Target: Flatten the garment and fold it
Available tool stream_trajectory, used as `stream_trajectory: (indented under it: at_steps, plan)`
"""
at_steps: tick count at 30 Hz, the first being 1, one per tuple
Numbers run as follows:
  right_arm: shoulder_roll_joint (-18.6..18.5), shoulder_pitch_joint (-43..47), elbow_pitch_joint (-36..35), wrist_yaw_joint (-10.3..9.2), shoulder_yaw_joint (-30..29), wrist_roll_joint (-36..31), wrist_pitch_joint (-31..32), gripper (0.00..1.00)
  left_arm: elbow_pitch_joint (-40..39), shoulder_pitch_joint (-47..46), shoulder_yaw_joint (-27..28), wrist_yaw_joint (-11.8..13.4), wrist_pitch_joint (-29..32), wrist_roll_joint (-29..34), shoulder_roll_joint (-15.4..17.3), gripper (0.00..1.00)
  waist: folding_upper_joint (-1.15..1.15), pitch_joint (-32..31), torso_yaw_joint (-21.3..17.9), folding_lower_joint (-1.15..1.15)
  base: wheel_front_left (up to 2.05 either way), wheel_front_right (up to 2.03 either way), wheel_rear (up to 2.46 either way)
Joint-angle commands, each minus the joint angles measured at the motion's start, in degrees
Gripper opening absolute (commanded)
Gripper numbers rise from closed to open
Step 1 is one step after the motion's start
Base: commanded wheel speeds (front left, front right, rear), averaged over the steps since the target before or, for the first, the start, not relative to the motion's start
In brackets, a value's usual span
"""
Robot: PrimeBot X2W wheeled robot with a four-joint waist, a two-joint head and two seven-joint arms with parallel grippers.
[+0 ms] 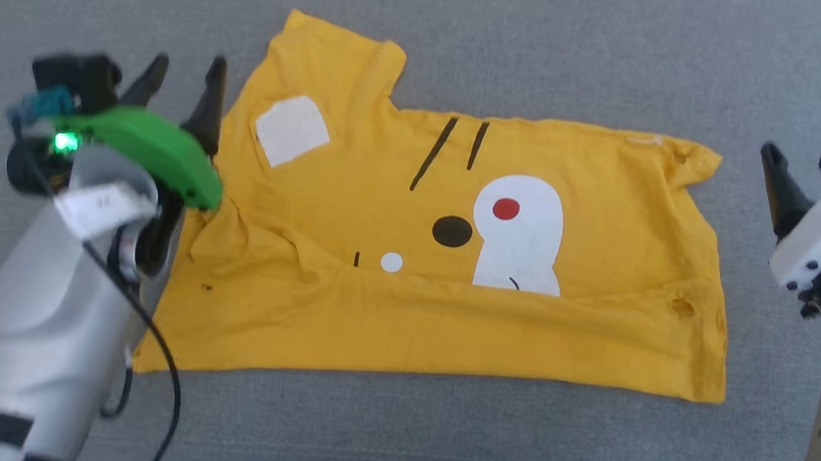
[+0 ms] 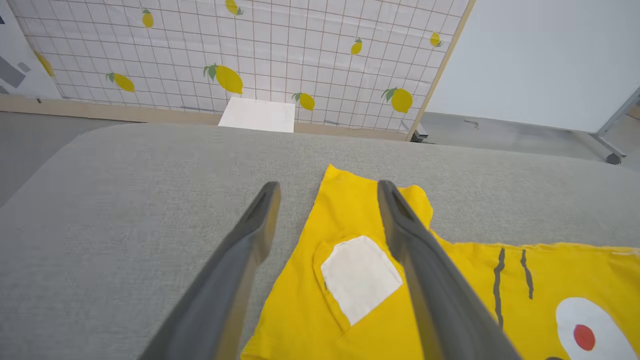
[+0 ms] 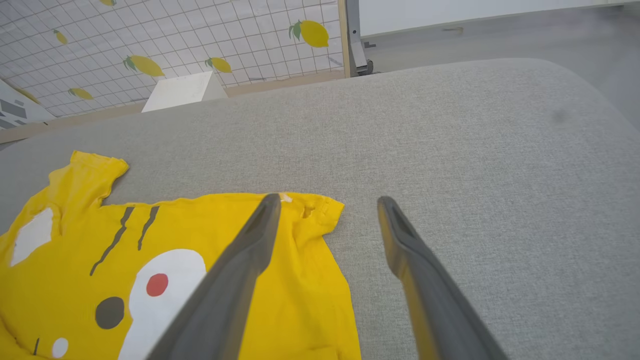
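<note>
Grey surface (image 1: 438, 438) bears the garment (image 1: 374, 316) between left hand (image 1: 189, 61) and right hand (image 1: 797, 153).

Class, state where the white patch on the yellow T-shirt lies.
In the head view, the white patch lies on the left part of the T-shirt, just right of the left claw.

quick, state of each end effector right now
left end effector: open, holding nothing
right end effector: open, holding nothing

Grey fabric surface (image 1: 438, 438); lemon-print panel (image 2: 280, 45) bhd w/ white box (image 2: 257, 115); grey floor (image 2: 35, 142).
</note>
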Motion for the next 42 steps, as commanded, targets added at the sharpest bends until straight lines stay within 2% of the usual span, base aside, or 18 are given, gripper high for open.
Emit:
stream_trajectory:
  at_steps: [1, 6, 12, 17, 19, 25, 27, 29, 32, 33, 34, 35, 42]
  plan:
    - [0.21, -1.45, -0.48, -0.06, 0.71, -0.27, -0.30, 1.00, 2.00, -3.95, 0.11, -0.86, 0.09, -0.10, -0.54, 1.00, 0.00, 3.87, -1.07, 0.00, 0.00, 0.00, 0.00]
    - [0.38, -3.22, -2.38, -0.06, 3.07, -0.25, -0.36, 1.00, 9.28, -15.45, -0.59, -3.13, 2.99, 0.00, -1.31, 1.00, 0.00, 8.67, -2.19, 0.00, 0.00, 0.00, 0.00]
    - [0.47, -4.15, -4.90, -0.06, 6.47, 1.15, -0.56, 1.00, 16.31, -28.39, -2.92, -5.20, 9.32, 2.06, 0.08, 1.00, 0.00, 14.18, -4.74, 0.00, 0.00, 0.00, 0.00]
    - [0.49, -4.47, -6.39, -0.06, 8.13, 2.31, -1.12, 1.00, 21.61, -35.41, -5.47, -6.11, 19.63, 2.82, 1.42, 1.00, 0.00, 17.30, -7.07, 0.00, 0.00, 0.00, 0.00]
    - [0.49, -4.37, -7.16, -0.06, 8.37, 2.57, -1.33, 1.00, 23.77, -37.02, -6.08, -6.34, 26.18, 1.96, 1.92, 1.00, 0.00, 18.42, -7.83, 0.00, 0.00, 0.00, 0.00]
    - [0.49, -3.63, -8.27, -0.06, 7.41, 3.47, -2.26, 1.00, 26.10, -39.27, -6.91, -4.97, 39.63, 0.64, 4.06, 1.00, 0.00, 21.02, -8.72, 0.00, 0.00, 0.00, 0.00]
    - [0.49, -3.41, -8.22, -0.06, 7.15, 3.74, -2.67, 1.00, 26.25, -38.94, -7.28, -3.82, 43.06, 0.56, 4.67, 1.00, 0.00, 21.58, -8.67, 0.00, 0.00, 0.00, 0.00]
    - [0.49, -3.22, -8.14, -0.06, 6.93, 4.00, -3.07, 1.00, 26.57, -37.77, -7.35, -3.13, 47.91, -0.73, 4.44, 1.00, 0.00, 21.85, -8.45, 0.00, 0.00, 0.00, 0.00]
    - [0.50, -3.26, -7.95, -0.06, 6.82, 4.21, -3.37, 1.00, 25.10, -36.20, -6.36, -2.69, 50.04, -2.77, 4.20, 1.00, 0.00, 22.26, -8.27, 0.00, 0.00, 0.00, 0.00]
    - [0.50, -3.38, -7.93, -0.06, 6.67, 4.17, -3.44, 1.00, 24.12, -35.73, -5.92, -2.73, 50.10, -3.44, 4.17, 0.46, 0.00, 22.40, -8.10, 0.00, 0.00, 0.00, 0.00]
    - [0.50, -3.52, -7.95, -0.06, 6.55, 4.14, -3.48, 1.00, 23.10, -35.51, -5.81, -2.67, 49.28, -3.34, 4.40, 0.25, 0.00, 22.53, -7.98, 0.00, 0.00, 0.00, 0.00]
    - [0.50, -3.70, -7.99, -0.06, 6.51, 4.04, -3.50, 1.00, 22.11, -35.09, -5.84, -2.84, 48.88, -3.34, 4.60, 0.00, 0.00, 22.61, -7.83, 0.00, 0.00, 0.00, 0.00]
    - [0.50, -5.87, -8.73, -0.06, 7.31, 1.41, -1.89, 1.00, 16.83, -33.68, -3.17, -3.62, 45.02, -6.13, 4.43, 0.00, 0.00, 21.07, -6.41, 0.00, 0.00, 0.00, 0.00]
